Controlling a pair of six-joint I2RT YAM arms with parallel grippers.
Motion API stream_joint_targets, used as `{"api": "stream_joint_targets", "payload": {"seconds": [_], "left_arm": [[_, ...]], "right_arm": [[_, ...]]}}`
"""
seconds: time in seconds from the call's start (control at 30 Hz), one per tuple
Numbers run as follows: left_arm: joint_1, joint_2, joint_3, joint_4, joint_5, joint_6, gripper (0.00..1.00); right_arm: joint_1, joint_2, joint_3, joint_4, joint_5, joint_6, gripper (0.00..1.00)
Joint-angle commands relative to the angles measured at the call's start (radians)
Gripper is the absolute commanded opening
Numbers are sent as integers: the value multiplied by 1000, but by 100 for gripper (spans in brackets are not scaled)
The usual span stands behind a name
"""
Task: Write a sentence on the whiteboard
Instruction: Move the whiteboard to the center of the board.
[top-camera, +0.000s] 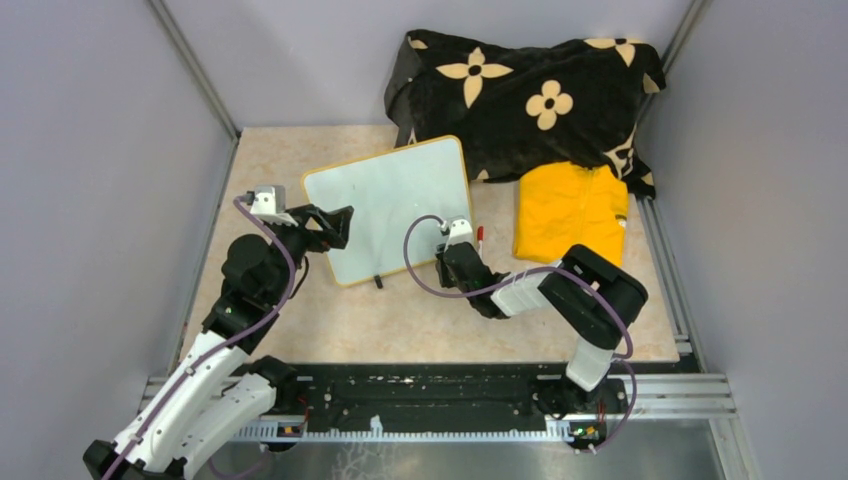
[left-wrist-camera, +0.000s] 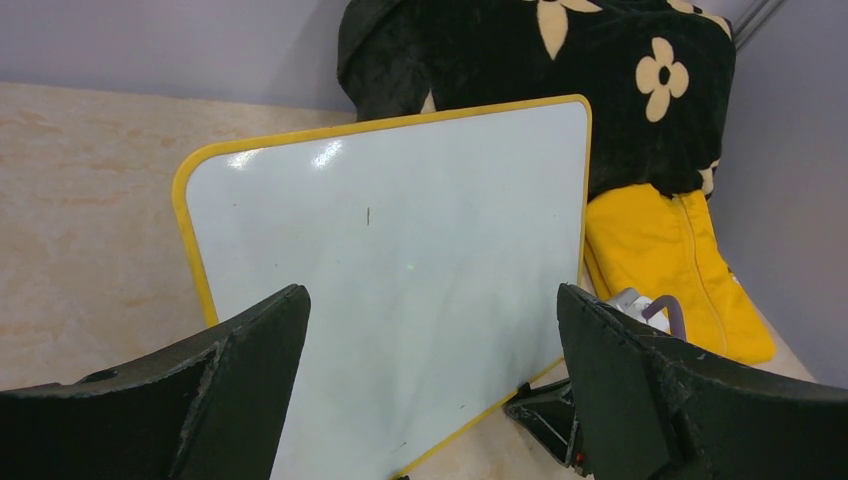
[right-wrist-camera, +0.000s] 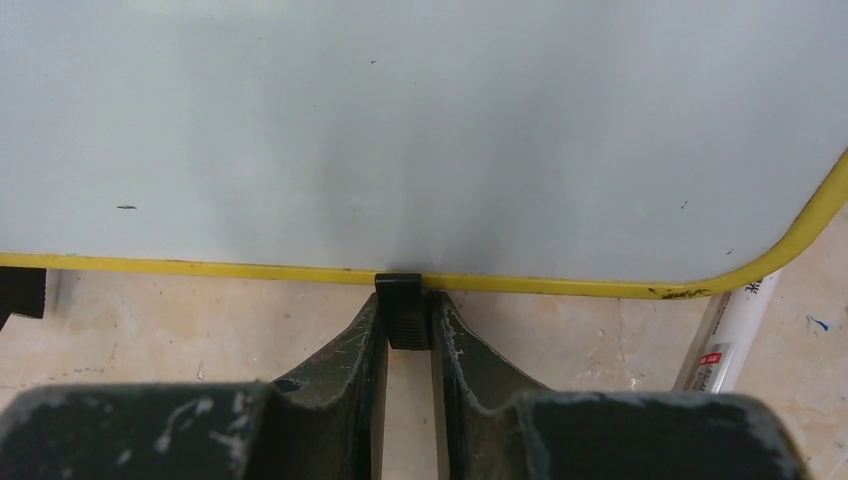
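Two scuffed right claw (right-wrist-camera: 406, 308) fingers (right-wrist-camera: 340, 372) pinch glossy whiteboard's (right-wrist-camera: 400, 130) black foot (right-wrist-camera: 404, 325).

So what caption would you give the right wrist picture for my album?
Right arm's jaws pinching the blank whiteboard's black foot, marker lying alongside.

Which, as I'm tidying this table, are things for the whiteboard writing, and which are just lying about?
For the job:
whiteboard, blank so far
marker lying by its corner
right gripper pinching the board's black foot
left gripper, open

Lying about:
black flowered blanket
yellow cloth
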Motion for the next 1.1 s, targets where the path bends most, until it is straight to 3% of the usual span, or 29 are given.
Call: {"api": "stream_joint_targets", "payload": {"seconds": [0.0,0.43,1.07], "left_arm": [[-7,-16,4,29,-2,5,99],[-6,-34,2,25,1,-4,99],[-7,-47,1,21,0,-7,99]], "right_arm": [[1,-7,9,0,-2,61,0],[121,6,63,-226,240,212,0],[147,29,111,-305,300,248,0]]}}
